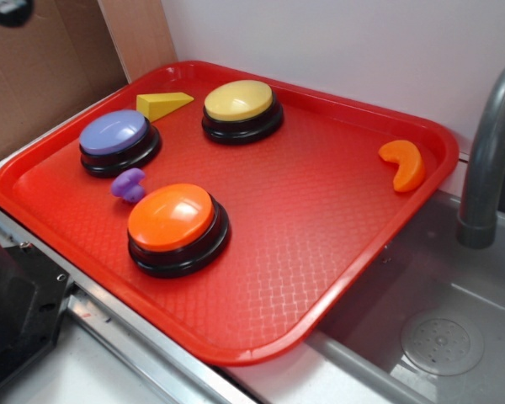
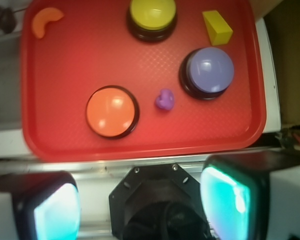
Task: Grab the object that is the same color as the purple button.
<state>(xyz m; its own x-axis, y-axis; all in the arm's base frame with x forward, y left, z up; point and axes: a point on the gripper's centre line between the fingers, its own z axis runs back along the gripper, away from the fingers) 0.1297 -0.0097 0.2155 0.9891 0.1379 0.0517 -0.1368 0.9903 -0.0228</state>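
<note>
The object [image 1: 129, 185] lies sideways, cap toward the purple button [image 1: 118, 140].

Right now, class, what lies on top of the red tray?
On the tray: purple button, yellow button, orange button, purple piece, yellow wedge, orange crescent. Anything beneath the buttons is hidden.

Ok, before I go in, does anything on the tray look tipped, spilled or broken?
Nothing stands out. The three buttons sit upright on the red tray, and the small purple piece lies loose between the purple button and the orange button.
</note>
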